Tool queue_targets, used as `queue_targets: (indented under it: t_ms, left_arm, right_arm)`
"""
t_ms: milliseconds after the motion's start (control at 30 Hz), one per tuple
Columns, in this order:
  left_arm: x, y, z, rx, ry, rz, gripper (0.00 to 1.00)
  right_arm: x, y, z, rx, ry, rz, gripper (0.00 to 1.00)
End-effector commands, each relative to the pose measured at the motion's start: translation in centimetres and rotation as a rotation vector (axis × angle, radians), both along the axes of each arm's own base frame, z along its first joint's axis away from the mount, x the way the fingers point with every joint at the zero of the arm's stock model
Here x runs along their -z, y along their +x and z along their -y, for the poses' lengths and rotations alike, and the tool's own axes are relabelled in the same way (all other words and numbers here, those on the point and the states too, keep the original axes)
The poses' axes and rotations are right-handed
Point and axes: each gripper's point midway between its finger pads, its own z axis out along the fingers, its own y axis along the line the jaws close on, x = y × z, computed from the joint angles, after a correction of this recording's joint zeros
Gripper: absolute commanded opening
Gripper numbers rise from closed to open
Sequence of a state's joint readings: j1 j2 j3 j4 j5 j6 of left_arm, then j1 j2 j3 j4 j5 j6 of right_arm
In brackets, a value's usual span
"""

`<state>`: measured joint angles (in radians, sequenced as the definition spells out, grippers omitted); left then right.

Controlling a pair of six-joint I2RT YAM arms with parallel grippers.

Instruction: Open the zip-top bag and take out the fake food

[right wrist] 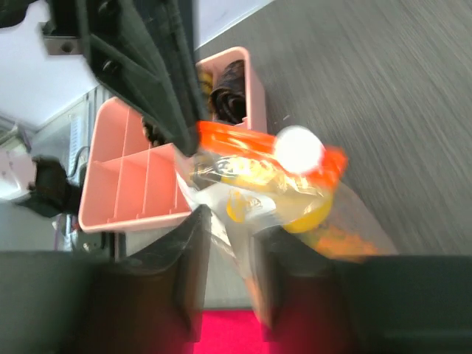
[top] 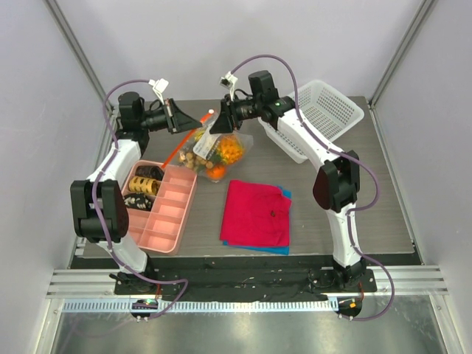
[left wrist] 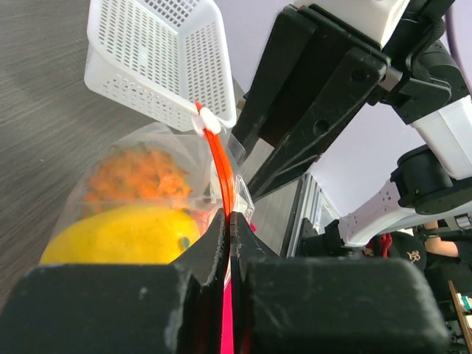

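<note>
Jaws of the left gripper (left wrist: pixel 230 221) are clenched on the orange-red zip strip (left wrist: pixel 220 173), which we see running up between its fingers to a white slider (left wrist: pixel 207 122). Over on the right gripper (top: pixel 219 122), the jaws are opening around the top edge of the zip-top bag (top: pixel 214 151) from the right; its own wrist view is blurred, yet we make out clear film passing between the two fingers, not gripped. We find the bag at the far middle of the table (top: pixel 354 199), held by the left gripper alone, its mouth up and its body hanging toward the surface; we cannot tell whether it touches. The fake food (top: pixel 223 152) sits inside it, with a yellow fruit (left wrist: pixel 125 236) and an orange piece (left wrist: pixel 136 173) pressed against the film. Just near and left of the bag lies a pink tray (top: pixel 173 214) holding dark ringed pieces (top: pixel 144 184). A white basket (top: pixel 328 110) stands to the far right, and a red cloth (top: pixel 257 214) lies near of the bag.
</note>
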<state>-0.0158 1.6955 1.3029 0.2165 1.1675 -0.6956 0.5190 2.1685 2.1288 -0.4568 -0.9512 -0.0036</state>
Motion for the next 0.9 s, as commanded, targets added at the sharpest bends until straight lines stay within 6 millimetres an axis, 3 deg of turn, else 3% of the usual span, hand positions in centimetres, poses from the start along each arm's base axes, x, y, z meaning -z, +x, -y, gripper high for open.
queue_targets:
  t_ms: [0, 67, 100, 167, 200, 300, 333, 467, 567, 667, 700, 767, 867]
  left_arm:
    - [-1.7, 0.5, -0.2, -0.029, 0.015, 0.082, 0.0]
    - [-2.1, 0.3, -0.4, -0.037, 0.017, 0.096, 0.0]
    - [-2.4, 0.2, -0.4, -0.037, 0.016, 0.102, 0.0]
    - [-2.7, 0.1, -0.3, -0.03, 0.012, 0.109, 0.0]
    - [-2.9, 0.0, -0.3, -0.028, 0.011, 0.114, 0.0]
    - [-3.2, -0.4, -0.2, -0.017, 0.006, 0.119, 0.0]
    - [-3.4, -0.5, -0.2, -0.012, 0.004, 0.127, 0.0]
    - [-3.4, -0.7, -0.1, -0.003, -0.008, 0.12, 0.0]
    - [-3.3, -0.6, -0.1, -0.004, -0.008, 0.117, 0.0]
    - [-3.4, -0.7, -0.1, 0.0, -0.008, 0.12, 0.0]
    - [-3.5, -0.8, -0.1, 0.002, -0.008, 0.123, 0.0]
    - [-3.5, -0.8, -0.1, 0.0, -0.008, 0.12, 0.0]
    - [-3.7, -0.8, -0.1, 0.0, -0.01, 0.121, 0.0]
  right_arm:
    - [-3.5, 3.5, 1.5, 0.215, 0.028, 0.013, 0.57]
    - [-4.2, 4.0, 2.0, 0.237, 0.087, -0.068, 0.71]
    - [-3.5, 4.1, 2.7, 0.232, 0.104, -0.12, 0.81]
    - [-4.8, 4.2, 2.8, 0.229, 0.169, -0.122, 0.85]
    - [-4.2, 4.1, 2.9, 0.226, 0.167, -0.129, 0.87]
    - [-5.0, 3.3, 2.5, 0.144, 0.206, -0.089, 0.78]
    - [-5.1, 2.2, 2.3, 0.072, 0.221, -0.088, 0.77]
    - [-5.6, 2.9, 1.9, 0.004, 0.261, -0.008, 0.77]
    - [-6.4, 2.7, 1.2, -0.04, 0.306, -0.005, 0.72]
    - [-7.0, 2.4, 1.0, -0.07, 0.36, -0.031, 0.58]
    - [-6.7, 2.5, 0.9, -0.073, 0.365, -0.051, 0.46]
    - [-6.8, 2.5, 0.7, -0.082, 0.376, -0.067, 0.39]
    - [-6.5, 2.4, 0.4, -0.093, 0.38, -0.081, 0.2]
